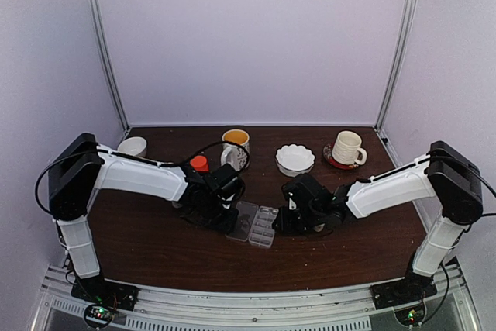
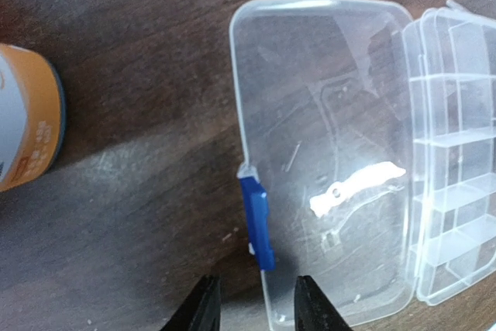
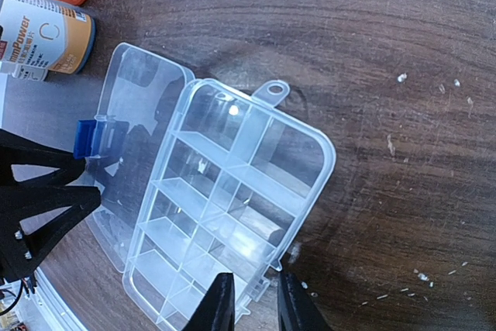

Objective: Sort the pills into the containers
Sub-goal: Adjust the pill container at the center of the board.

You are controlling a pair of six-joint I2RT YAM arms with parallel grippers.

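So, the organizer box [image 1: 263, 228] sits on the table [image 1: 155, 253], with its lid [image 2: 325, 153] flopped open flat at its 9 o'clock. The left gripper [image 2: 260, 312] straddles the lid's edge by the blue latch [image 2: 257, 222], jaws a bit apart, not pinching. The right gripper [image 3: 252, 308], at the box's 3 o'clock, shows a narrow gap at the rim; can't tell if it grips. Whitish flecks [image 3: 419, 276] dot the wood nearby.

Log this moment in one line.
box open, lid flat | left gripper astride lid edge | right gripper at box rim | compartments look empty
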